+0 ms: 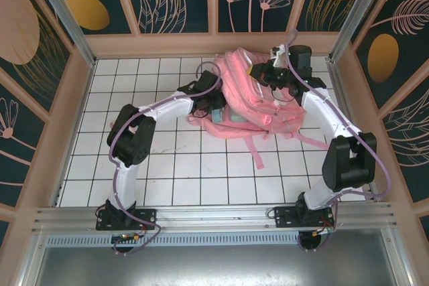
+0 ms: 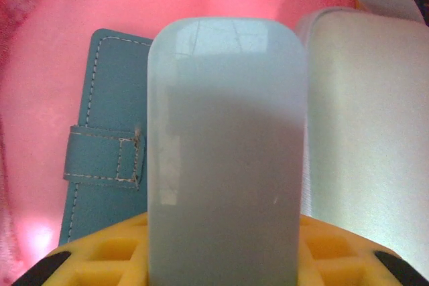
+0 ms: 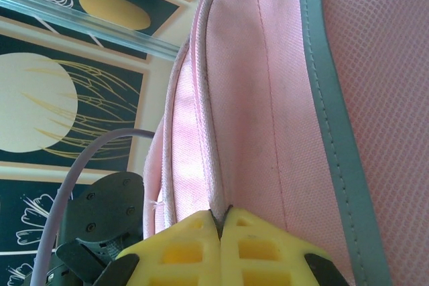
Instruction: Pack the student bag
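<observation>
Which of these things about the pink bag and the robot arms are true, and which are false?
1. The bag is pink. True.
2. The right end effector pinches the bag's edge. True.
3. The left end effector is empty. False: it holds a pale blue case.
4. The wallet beside that case is red. False: it is teal.

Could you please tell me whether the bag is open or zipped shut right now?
Open: the right gripper pinches the rim of the bag, and the left gripper holds a pale case inside, beside a blue wallet.
</observation>
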`<state>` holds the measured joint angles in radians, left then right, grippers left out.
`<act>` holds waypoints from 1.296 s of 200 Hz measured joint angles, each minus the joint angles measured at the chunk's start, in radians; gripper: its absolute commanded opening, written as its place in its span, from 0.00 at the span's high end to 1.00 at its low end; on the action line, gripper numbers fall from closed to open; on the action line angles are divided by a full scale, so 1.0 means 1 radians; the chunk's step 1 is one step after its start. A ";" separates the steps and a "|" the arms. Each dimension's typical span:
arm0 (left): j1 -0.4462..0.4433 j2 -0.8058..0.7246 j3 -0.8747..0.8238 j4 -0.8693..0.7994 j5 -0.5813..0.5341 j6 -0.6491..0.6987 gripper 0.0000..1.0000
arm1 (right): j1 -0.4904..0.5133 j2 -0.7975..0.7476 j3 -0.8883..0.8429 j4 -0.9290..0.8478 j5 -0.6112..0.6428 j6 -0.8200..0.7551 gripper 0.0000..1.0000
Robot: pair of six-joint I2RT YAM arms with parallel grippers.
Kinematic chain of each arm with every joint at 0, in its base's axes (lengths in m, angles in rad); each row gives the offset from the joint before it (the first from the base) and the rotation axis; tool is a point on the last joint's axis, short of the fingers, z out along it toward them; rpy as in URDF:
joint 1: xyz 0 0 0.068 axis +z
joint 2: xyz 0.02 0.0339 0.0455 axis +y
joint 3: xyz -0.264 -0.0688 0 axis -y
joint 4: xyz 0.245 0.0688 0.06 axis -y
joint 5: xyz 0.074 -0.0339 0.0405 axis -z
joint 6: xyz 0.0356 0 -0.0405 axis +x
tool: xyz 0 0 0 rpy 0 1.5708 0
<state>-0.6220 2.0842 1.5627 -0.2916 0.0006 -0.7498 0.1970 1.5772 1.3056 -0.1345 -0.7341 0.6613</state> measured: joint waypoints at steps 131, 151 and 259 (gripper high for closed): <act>0.079 0.126 0.220 -0.081 -0.015 0.058 0.86 | 0.000 -0.019 -0.010 -0.004 0.010 -0.001 1.00; 0.063 0.080 0.191 -0.084 0.003 0.058 0.86 | 0.000 -0.019 -0.010 -0.004 0.010 -0.001 1.00; 0.002 0.041 0.089 -0.048 0.058 0.037 0.85 | -0.001 -0.019 -0.010 -0.003 0.008 -0.001 1.00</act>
<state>-0.6201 2.1250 1.6516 -0.3397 0.0582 -0.7124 0.1959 1.5581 1.2957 -0.1379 -0.7265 0.6605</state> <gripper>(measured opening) 0.351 0.049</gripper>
